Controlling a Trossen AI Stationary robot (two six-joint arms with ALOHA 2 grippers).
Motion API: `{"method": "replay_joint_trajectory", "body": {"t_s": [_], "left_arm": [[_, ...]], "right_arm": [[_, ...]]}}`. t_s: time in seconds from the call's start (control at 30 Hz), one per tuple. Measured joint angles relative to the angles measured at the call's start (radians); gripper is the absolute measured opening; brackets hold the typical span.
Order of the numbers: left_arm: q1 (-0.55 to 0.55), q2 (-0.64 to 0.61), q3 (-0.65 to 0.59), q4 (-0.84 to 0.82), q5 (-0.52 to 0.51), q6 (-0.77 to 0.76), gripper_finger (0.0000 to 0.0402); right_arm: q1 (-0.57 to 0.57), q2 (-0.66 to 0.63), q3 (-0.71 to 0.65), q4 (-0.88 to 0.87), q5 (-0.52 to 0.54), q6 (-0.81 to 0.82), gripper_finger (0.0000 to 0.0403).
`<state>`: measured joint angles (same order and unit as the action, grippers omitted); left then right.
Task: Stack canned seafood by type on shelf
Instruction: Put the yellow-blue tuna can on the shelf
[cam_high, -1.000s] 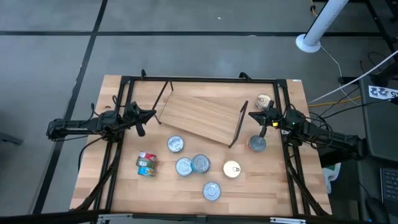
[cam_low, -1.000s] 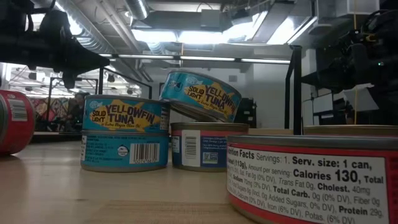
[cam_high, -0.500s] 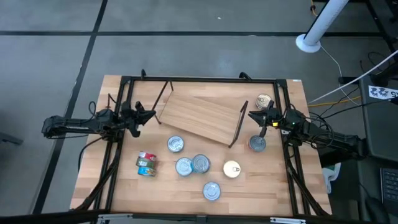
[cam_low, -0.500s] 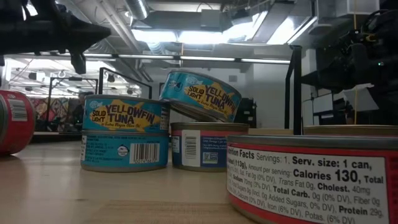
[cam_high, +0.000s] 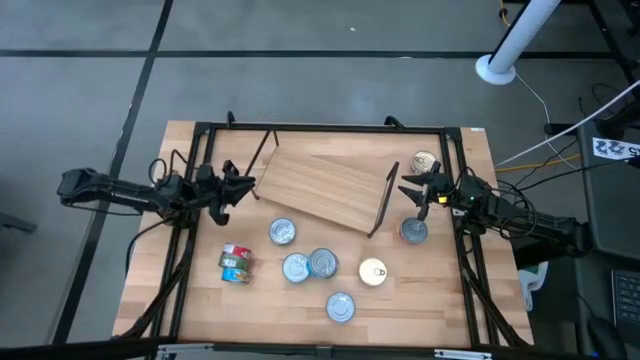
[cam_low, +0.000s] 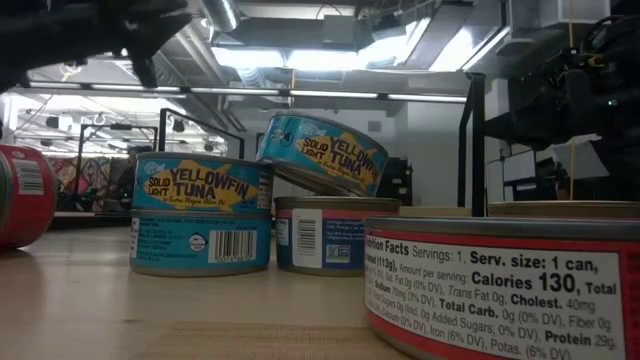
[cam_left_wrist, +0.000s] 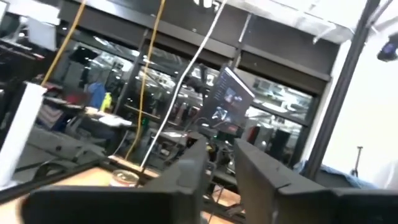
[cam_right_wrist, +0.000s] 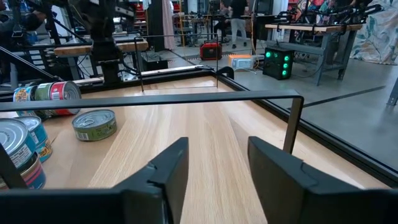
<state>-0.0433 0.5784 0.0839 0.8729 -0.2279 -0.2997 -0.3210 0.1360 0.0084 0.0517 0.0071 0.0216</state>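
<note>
Shelf: the board (cam_high: 325, 190) lies askew in the upper middle of the high view, its top bare. It looks tipped over or not yet stood on its wire legs (cam_high: 381, 205); I cannot tell which.
Tins, loose: several sit on the desk (cam_high: 200, 310) below the shelf: one silver lid (cam_high: 282, 232) just under the board, a pair touching (cam_high: 309, 265), a gold lid (cam_high: 373, 271), one lowest (cam_high: 340, 307), and a red, a green and a blue one on their sides (cam_high: 235, 264) at lower left.
Tins, right: a gold lid (cam_high: 425, 162) and a red-sided tin (cam_high: 413, 231) stand right of the shelf, one above and one below my right fingers.
Low view: a teal tuna tin (cam_low: 325, 152) leans tilted on top of two others, so that is no tidy stack.
Left fingers: (cam_high: 238, 187) parted a little, empty, just left of the shelf's corner.
Right fingers: (cam_high: 410, 189) apart, empty, just right of the shelf, facing across the board (cam_right_wrist: 186, 134).
Done: nothing sorted or stacked on the shelf yet.
Left: I judge the shelf needs setting straight first, then all the tins need lifting on by type.
</note>
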Motion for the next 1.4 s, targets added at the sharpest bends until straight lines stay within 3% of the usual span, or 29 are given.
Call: {"method": "replay_joint_trajectory", "body": {"t_s": [0.17, 0.3, 0.63, 0.87, 1.1, 1.23, 1.4], "left_arm": [[-0.058, 0.161, 0.145, -0.004, 0.039, 0.132, 0.0153], [-0.111, 0.303, 0.290, -0.077, 0.088, 0.262, 0.0183], [-0.231, 0.653, 0.663, -0.401, 0.089, 0.461, 0.0216], [-0.274, 0.854, 0.834, -0.443, 0.079, 0.512, 0.0239], [-0.328, 0.994, 0.918, -0.457, 0.074, 0.586, 0.0257], [-0.384, 1.031, 0.947, -0.539, 0.029, 0.666, 0.0258], [-0.467, 1.070, 0.983, -0.688, -0.162, 0.763, 0.0259]], "right_arm": [[0.000, 0.000, 0.000, 0.000, 0.000, 0.000, 0.0168], [0.000, 0.000, 0.000, 0.000, 0.000, 0.000, 0.0168], [0.000, 0.000, 0.000, -0.001, 0.000, 0.043, 0.0168], [0.000, 0.000, 0.000, -0.001, 0.000, 0.058, 0.0168], [0.000, 0.000, 0.000, -0.001, 0.000, 0.060, 0.0168], [0.000, 0.000, 0.000, -0.001, 0.000, 0.060, 0.0168], [0.000, 0.000, 0.000, -0.001, 0.000, 0.060, 0.0168]]}}
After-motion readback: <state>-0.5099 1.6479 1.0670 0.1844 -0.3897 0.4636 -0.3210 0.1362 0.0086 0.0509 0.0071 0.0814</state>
